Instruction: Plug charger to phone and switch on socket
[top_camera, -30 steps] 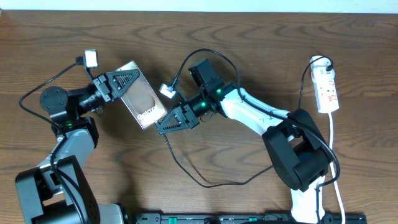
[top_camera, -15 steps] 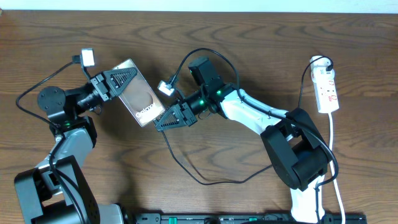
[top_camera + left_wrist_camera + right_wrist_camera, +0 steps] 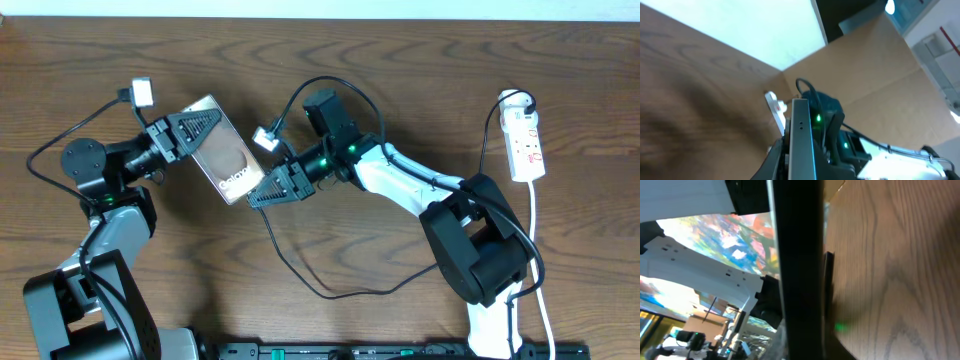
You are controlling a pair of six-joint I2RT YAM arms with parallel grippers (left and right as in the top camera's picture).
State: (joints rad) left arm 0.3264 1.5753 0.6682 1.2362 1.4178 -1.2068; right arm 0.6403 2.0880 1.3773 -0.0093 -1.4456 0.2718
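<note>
The plugging step seemed in hand. The left gripper (image 3: 205, 124) was clamped on the upper end of the tilted silver phone (image 3: 235, 160), and the white socket (image 3: 527, 140) lay well apart to the right. The right gripper (image 3: 256, 200) pinched the thin black charger (image 3: 350, 296) at the phone's lower edge. Next, the right gripper needed to let go of the charger.

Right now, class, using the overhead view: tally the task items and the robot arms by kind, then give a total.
phone: 1
charger cable: 1
power strip: 1
robot arms: 2
Total: 5
</note>
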